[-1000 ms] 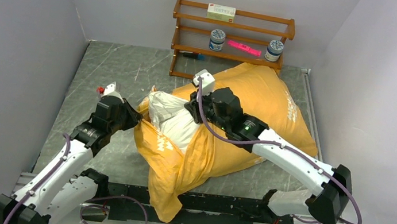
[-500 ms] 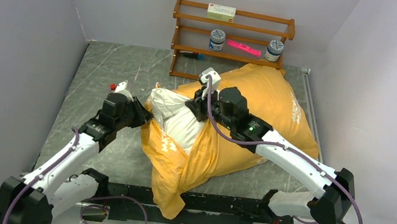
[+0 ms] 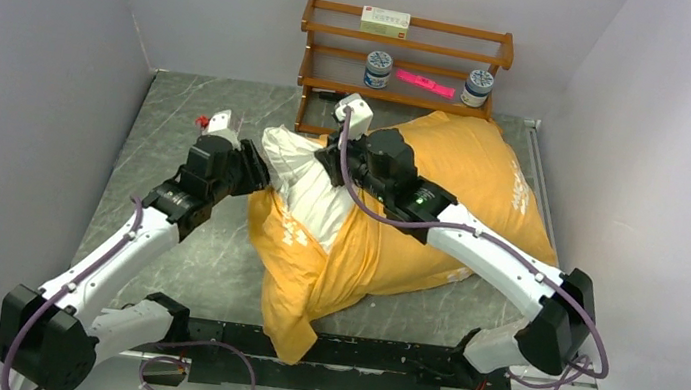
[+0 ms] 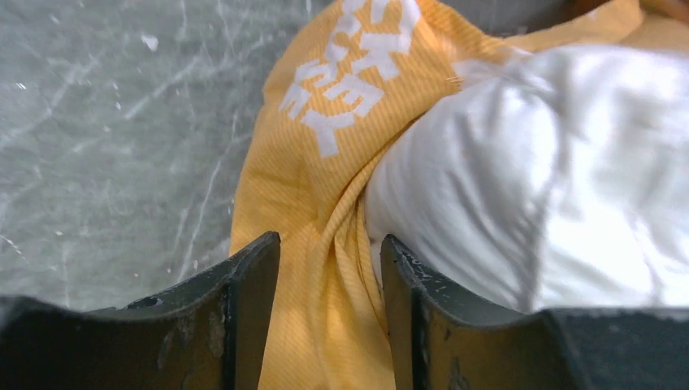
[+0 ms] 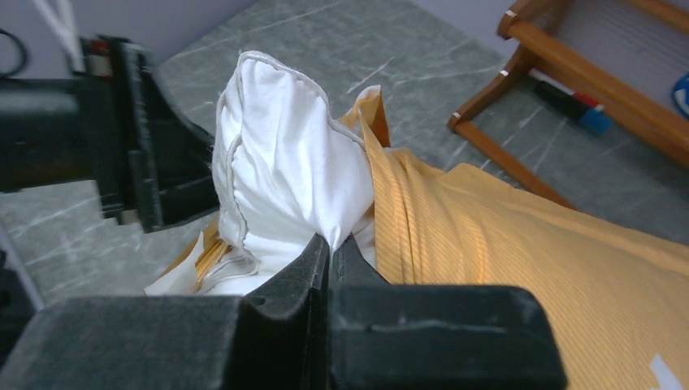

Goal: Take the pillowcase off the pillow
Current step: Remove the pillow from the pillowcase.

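Surface: a grey marbled tabletop [image 3: 191, 114], with pale lilac walls [image 3: 40, 34] on three sides.
Near edge: a loose end of the orange-yellow fabric pillowcase [image 3: 443, 188] drapes over the black base rail [image 3: 381, 356].
Left side: my left gripper [image 4: 329, 242] has its jaws parted, and a fold of the pillowcase lies in the gap.
Middle: the plump white stuffed pillow [image 3: 307, 190] has one corner out of the pillowcase's mouth.
Right side: my right gripper [image 5: 329, 240] is clenched on that white corner.
In the way: my right arm lies across the pillowcase.
Far: a brown wooden rack [image 3: 404, 62] holds jars [image 3: 377, 68] and a flat box [image 3: 385, 22].
Wrist views only: they show both jaw gaps, which the overhead view hides.
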Controlling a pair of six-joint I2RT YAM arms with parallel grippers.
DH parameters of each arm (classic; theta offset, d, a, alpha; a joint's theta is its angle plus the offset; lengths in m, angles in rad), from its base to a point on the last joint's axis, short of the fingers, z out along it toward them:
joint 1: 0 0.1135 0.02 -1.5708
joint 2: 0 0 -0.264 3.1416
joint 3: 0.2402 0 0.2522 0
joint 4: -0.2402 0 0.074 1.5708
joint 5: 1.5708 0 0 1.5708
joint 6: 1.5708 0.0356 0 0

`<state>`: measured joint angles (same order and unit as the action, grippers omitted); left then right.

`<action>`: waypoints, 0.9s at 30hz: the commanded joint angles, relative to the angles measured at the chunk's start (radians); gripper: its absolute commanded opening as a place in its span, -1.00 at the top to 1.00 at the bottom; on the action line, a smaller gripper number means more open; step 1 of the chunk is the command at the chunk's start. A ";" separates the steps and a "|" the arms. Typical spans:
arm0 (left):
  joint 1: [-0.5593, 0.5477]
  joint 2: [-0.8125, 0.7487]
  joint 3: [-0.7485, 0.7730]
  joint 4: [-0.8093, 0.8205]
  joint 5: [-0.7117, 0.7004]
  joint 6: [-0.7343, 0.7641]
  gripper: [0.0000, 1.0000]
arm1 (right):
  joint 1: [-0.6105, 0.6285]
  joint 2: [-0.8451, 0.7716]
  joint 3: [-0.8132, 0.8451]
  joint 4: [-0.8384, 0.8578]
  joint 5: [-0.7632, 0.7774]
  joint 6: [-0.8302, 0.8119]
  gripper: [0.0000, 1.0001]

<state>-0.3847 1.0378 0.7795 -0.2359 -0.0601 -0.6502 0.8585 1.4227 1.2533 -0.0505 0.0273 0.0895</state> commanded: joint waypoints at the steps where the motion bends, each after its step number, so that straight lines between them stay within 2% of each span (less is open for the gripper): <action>1: -0.003 -0.036 0.082 -0.042 -0.122 0.095 -0.14 | -0.025 0.008 0.091 0.170 0.158 -0.075 1.00; 5: -0.003 -0.079 0.091 -0.091 -0.204 0.145 -0.33 | -0.027 0.051 0.113 0.197 0.236 -0.127 1.00; 8: -0.003 -0.123 0.075 -0.087 -0.196 0.211 -0.44 | -0.027 0.108 0.148 0.205 0.284 -0.149 1.00; 14: -0.003 -0.195 0.015 -0.045 -0.016 0.348 -0.79 | -0.028 0.214 0.221 0.185 0.290 -0.128 1.00; 19: -0.003 -0.217 -0.047 -0.010 0.106 0.390 -0.82 | -0.028 0.261 0.236 0.130 0.233 -0.093 1.00; 24: -0.003 -0.204 -0.052 -0.055 0.102 0.386 -0.82 | -0.015 0.239 0.250 0.031 0.155 -0.048 0.65; 27: -0.003 -0.207 -0.063 -0.063 0.107 0.334 -0.78 | 0.014 0.191 0.217 0.001 0.167 -0.050 0.28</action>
<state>-0.3859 0.8371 0.7231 -0.3134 0.0120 -0.2993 0.8577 1.7042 1.4471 -0.0296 0.1814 0.0288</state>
